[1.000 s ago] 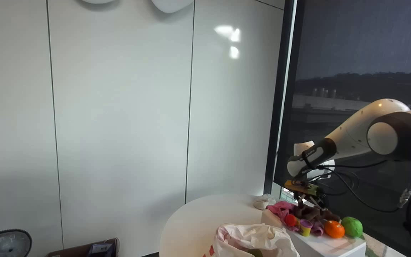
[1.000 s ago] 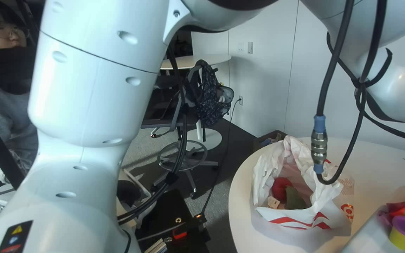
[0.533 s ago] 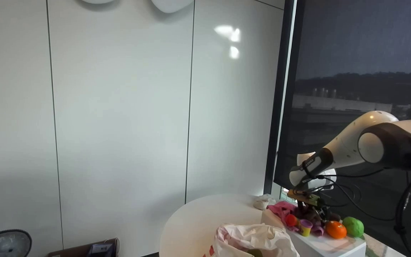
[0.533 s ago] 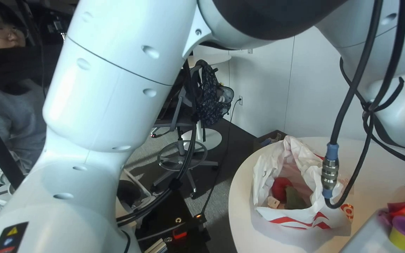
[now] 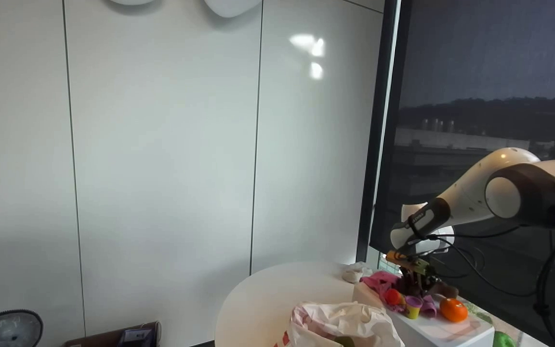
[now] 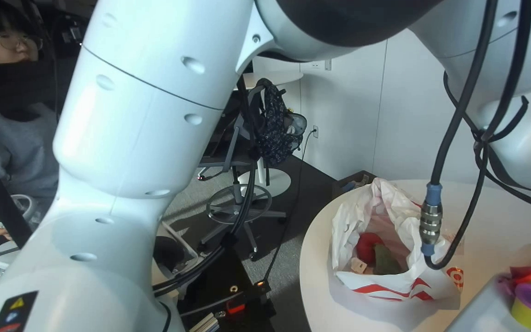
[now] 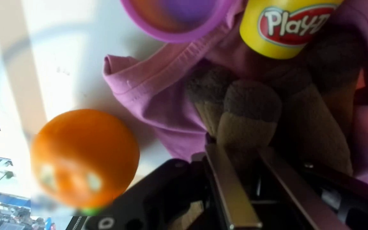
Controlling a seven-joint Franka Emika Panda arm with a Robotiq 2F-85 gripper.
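In the wrist view my gripper [image 7: 236, 149] has its two metal fingers [image 7: 232, 191] closed in on a limb of a brown plush toy [image 7: 251, 111]; the limb's dark tip sticks out beyond them. In an exterior view the gripper [image 5: 418, 293] points down into the pile, where the toy is mostly hidden. Under the toy lies a pink cloth [image 7: 152, 95]. Close by are a yellow Play-Doh tub [image 7: 276, 30], a tub with a purple lid [image 7: 184, 22] and an orange fruit [image 7: 85, 156]. In an exterior view only the gripper's edge shows, at the right border.
The pile sits on a white box [image 5: 451, 337] by a round white table [image 5: 268, 294]. A white plastic bag [image 6: 346, 230] with a red item and a green item inside stands on the table. A green round thing [image 5: 503, 339] lies low beyond the box. Cables hang from the arm [image 6: 127, 124].
The gripper went down into the pile, then its fingers closed on the plush toy. The green round thing left the box top and dropped lower right. The arm has since risen very slightly.
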